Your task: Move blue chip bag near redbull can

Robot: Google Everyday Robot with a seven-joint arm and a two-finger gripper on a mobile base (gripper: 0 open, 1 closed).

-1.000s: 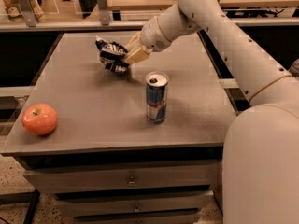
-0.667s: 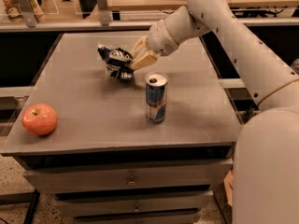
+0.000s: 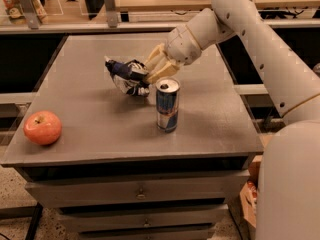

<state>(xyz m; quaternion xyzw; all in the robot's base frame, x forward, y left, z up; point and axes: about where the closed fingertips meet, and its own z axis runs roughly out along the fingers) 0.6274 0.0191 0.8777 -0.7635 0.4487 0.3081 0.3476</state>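
The blue chip bag (image 3: 126,77), dark navy and crumpled with white patches, hangs just above the grey tabletop (image 3: 95,119), left of and behind the redbull can. My gripper (image 3: 148,75) is opening on the bag's right end, its cream fingers (image 3: 159,67) just above and behind the can's top. The redbull can (image 3: 167,105) stands upright near the table's middle, blue and silver with a silver top and pull tab. The white arm reaches in from the upper right.
A red apple (image 3: 43,127) sits at the table's front left corner. The table is a cabinet with drawers (image 3: 140,194) below. Behind it runs a rail with posts (image 3: 108,4). The robot's white body (image 3: 290,184) fills the right side.
The gripper has carried the chip bag toward the front and right, closer to the redbull can. The can and the apple have not moved.
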